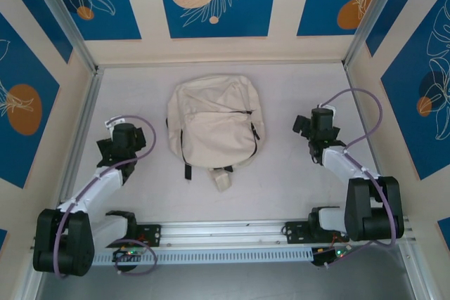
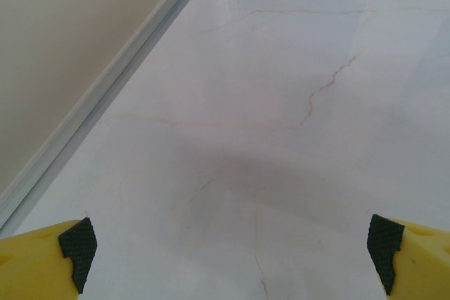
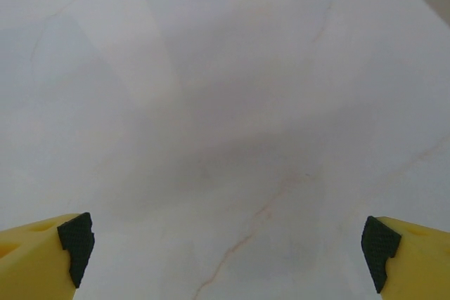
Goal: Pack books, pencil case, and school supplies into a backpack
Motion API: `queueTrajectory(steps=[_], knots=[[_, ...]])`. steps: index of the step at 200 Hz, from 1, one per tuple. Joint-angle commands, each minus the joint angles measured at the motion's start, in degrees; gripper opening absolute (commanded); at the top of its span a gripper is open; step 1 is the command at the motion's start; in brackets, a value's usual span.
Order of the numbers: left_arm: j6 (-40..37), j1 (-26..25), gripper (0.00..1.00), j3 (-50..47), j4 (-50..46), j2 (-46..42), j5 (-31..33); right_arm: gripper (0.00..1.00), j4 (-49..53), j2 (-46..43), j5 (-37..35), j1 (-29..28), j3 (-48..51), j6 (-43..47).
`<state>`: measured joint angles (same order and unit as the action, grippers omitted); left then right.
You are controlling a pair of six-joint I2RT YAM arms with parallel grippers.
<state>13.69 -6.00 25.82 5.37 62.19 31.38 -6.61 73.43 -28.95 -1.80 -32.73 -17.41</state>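
Left gripper (image 2: 231,251) and right gripper (image 3: 228,251) gape wide, empty, either side of the backpack (image 1: 214,128). It looks zipped. Pinching loose fabric instead of a pull could drag it.

Backpack (image 1: 214,131): cream-white soft fabric with dark straps and zipper pulls. It lay flat, front side up, slightly rumpled, at the middle of the table (image 1: 281,89).
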Motion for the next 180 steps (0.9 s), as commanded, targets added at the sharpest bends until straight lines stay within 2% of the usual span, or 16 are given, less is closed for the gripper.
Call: queueTrajectory(steps=[1,27,83,131,180], knots=[[-5.3,0.6,1.00,-3.1,15.2,2.6,-2.1,1.00,-14.0,1.4,6.3,0.0,1.9,5.7],[-8.5,0.7,1.00,-7.8,27.7,5.5,-5.9,1.00,-22.0,3.5,11.2,-0.4,5.4,8.8],[-11.6,0.8,1.00,-10.4,41.9,11.5,-15.2,0.99,-35.0,6.6,16.3,-0.4,9.9,11.1],[-12.5,1.2,1.00,-8.7,46.9,18.8,-16.3,0.99,-42.1,10.3,17.4,-0.4,11.6,11.8],[-13.0,1.2,1.00,-5.6,44.0,21.8,-17.5,0.99,-43.5,13.8,17.3,-0.8,10.9,12.4]])
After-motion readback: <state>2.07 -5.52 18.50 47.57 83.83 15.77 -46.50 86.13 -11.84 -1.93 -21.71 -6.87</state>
